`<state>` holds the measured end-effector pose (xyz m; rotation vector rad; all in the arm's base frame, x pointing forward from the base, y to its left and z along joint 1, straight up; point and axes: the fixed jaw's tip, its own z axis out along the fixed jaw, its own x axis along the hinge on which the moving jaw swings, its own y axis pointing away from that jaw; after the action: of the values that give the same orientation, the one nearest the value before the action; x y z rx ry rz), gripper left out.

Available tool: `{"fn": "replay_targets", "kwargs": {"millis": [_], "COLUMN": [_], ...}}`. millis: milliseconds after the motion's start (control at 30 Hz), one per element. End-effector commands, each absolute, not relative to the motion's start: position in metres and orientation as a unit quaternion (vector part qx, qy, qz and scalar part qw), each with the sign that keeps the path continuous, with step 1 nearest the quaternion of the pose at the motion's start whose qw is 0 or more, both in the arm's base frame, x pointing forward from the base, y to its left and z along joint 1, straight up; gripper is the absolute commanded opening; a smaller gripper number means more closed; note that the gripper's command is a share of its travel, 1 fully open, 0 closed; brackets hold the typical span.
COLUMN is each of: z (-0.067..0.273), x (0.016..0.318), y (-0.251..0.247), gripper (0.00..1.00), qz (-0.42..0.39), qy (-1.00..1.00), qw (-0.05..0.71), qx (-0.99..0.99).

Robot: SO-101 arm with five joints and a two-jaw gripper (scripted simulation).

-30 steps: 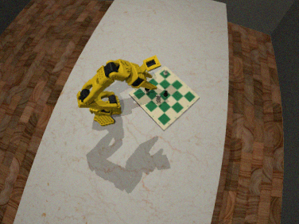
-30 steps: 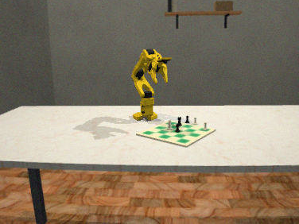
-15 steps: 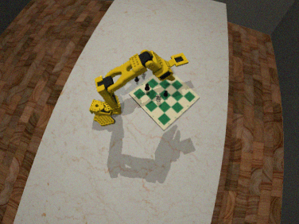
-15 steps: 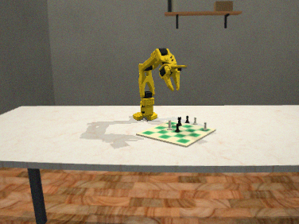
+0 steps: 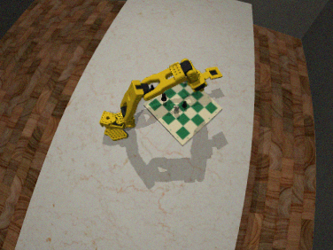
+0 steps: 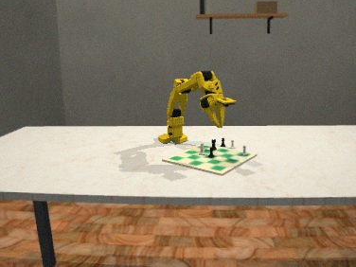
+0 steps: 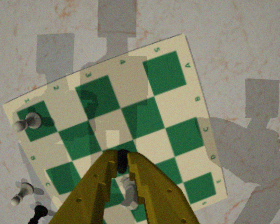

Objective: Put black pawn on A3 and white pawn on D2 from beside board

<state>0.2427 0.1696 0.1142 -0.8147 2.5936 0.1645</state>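
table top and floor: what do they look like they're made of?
Table top: looks like pale marble or stone, matte, going by its faint reddish veining. Floor: looks like wood parquet, with brown blocks of mixed tone and visible grain, slightly glossy.

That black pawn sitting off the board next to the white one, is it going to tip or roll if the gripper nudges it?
It probably tips easily: the black pawn looks tall and narrow over a small base. Once down, its rounded form would likely roll on the smooth table. The white pawn sits close, so a push may knock it too.
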Motion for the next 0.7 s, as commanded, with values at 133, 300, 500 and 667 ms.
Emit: {"fn": "replay_targets", "kwargs": {"millis": [133,300,500,667], "z": [0.108,0.1078,0.1078,0.1078], "x": [0.2451,0.2452,0.2452,0.2452], "y": [0.175,0.1751,0.1751,0.1751], "gripper": [0.0,0.0,0.0,0.0], "qz": [0.056,0.056,0.056,0.056], "qy": [0.934,0.935,0.935,0.935], "qw": [0.189,0.189,0.189,0.189], "qx": [-0.296,-0.296,-0.296,-0.296]}}
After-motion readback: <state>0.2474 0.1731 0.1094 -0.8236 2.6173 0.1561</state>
